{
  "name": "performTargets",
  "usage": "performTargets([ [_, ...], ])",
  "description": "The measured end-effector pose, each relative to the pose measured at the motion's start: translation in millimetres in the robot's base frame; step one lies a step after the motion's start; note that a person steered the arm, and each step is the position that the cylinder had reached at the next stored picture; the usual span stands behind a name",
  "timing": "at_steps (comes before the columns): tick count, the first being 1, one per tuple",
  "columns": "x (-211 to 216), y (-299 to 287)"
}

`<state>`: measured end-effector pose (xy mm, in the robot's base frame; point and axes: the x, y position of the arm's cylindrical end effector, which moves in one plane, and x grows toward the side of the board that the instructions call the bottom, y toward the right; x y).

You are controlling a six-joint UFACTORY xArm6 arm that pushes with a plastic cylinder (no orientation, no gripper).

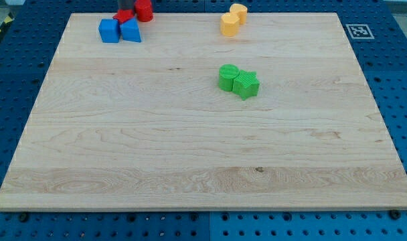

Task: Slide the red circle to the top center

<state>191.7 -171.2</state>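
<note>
Red circular block (144, 10) at the wooden board's (190, 154) top-left edge, touching a second red block (124, 16); two blue blocks (120, 30) just below. My tip shows only in part; its state cannot be told.

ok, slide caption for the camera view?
Red circle at top left beside blue blocks; my tip partly visible.

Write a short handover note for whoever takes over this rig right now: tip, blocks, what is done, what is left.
My tip: partly visible in the camera view.
Red circle: at the board's top edge, left of centre, beside another red block and two blue blocks.
Two yellow blocks sit at the top, right of centre; two green blocks touch near mid-board.
Done: nothing evident.
Left: slide the red circle toward the view's right to top centre.
</note>
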Motion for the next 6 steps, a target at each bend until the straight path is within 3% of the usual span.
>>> performTargets([
  [2,0,-58],
  [3,-1,-50],
  [6,0,47],
])
